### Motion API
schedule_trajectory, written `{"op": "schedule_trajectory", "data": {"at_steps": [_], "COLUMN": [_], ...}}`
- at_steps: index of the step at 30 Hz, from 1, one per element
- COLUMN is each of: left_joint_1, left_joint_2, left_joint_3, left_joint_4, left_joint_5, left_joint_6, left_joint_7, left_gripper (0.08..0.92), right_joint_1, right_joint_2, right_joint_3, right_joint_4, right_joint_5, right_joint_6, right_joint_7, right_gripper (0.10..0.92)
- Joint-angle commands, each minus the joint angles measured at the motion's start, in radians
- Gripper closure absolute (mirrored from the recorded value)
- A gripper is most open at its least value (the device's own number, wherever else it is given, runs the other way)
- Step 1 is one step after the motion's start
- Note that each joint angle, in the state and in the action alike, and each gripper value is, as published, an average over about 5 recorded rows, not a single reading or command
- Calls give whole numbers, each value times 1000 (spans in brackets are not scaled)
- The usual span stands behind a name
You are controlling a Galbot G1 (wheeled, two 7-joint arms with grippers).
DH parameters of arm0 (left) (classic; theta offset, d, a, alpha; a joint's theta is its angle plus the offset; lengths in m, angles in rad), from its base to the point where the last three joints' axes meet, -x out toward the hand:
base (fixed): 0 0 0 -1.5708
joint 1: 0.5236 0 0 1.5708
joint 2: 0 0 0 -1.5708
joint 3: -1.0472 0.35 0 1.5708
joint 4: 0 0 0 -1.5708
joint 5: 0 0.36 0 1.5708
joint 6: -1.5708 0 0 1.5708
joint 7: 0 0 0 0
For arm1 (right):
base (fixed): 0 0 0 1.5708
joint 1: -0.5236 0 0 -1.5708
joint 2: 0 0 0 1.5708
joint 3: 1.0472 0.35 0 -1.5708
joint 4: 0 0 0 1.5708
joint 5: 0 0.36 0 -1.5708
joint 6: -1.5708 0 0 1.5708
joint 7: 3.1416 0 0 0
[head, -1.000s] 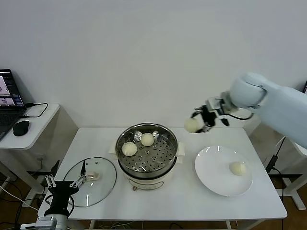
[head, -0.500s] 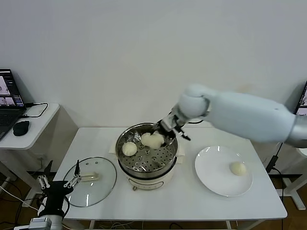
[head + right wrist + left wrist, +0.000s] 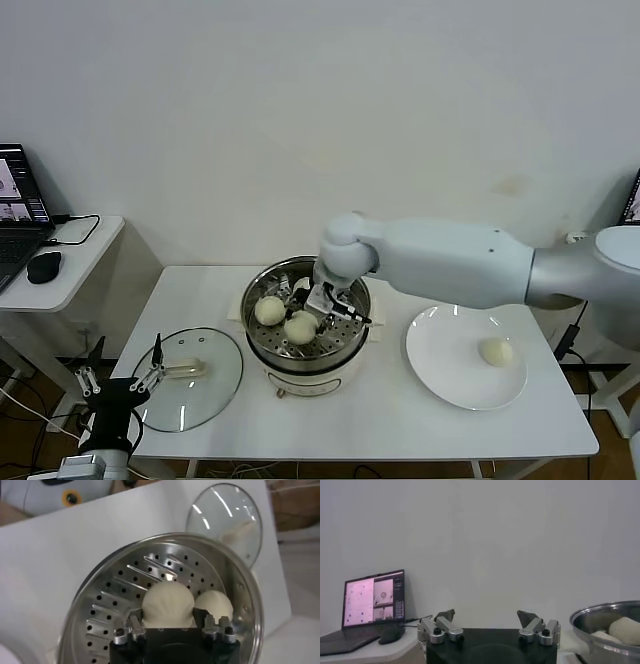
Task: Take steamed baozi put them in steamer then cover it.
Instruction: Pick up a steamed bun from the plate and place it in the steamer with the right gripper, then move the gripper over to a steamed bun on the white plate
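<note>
- Your right pincer [image 3: 312, 308] is down inside the round shiny stainless-steel steamer [image 3: 357, 283], its fingers against the sides of a smooth cream-white dough bun [image 3: 168, 605]; you cannot tell whether they grip it or have begun to let go.
- Lift before the fingers are clear and the soft dough may stick and ride up, or roll into the neighbouring bun [image 3: 269, 310] just beside it.
- The perforated metal tray [image 3: 110, 605] is hard and slick, so a nudged bun may slide.
- One bun [image 3: 495, 351] waits on the flat white plate [image 3: 440, 375], right of the steamer.
- Left of the steamer, the round glass lid [image 3: 215, 385] lies flat on the counter [image 3: 380, 425]; your left pincer [image 3: 118, 379], fingers apart, hangs by it.
</note>
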Motion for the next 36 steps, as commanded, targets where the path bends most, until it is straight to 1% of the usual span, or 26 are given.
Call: {"op": "schedule_trajectory", "data": {"at_steps": [1,7,10,13,19,24,29,32,36], "left_joint_1": [-2,-1,-3,-8,-12,-14,-20,-24,-25], "left_joint_2": [-1,2,7,10,19,39,54,58,64], "left_joint_3": [1,-1,-4,-3,6,7,25,38,50], "left_joint_4": [6,7,7,7,11,9,6,6,5], "left_joint_5": [0,-2,-5,-8,-8,-12,-13,-11,-7], "left_joint_6": [-1,-2,-2,-1,-1,0,1,2,2], "left_joint_7": [0,0,0,0,1,3,3,3,3], "left_gripper": [177,177,177,177,177,177,177,177,177], "right_joint_1": [-22,10,73,135,175,157,66,-42,-237], "right_joint_2": [38,4,-47,-124,-318,-534,-740,-813,-880], "right_joint_3": [-17,-8,14,37,120,151,176,238,403], "right_joint_4": [-7,34,63,86,134,201,239,220,182], "right_joint_5": [-78,-13,13,37,126,183,165,115,44], "right_joint_6": [58,50,27,-38,-276,-427,-457,-438,-406], "right_joint_7": [1,5,-15,-64,-131,-138,-136,-136,-139], "right_gripper": [380,242,208,203,202,203,202,203,203]}}
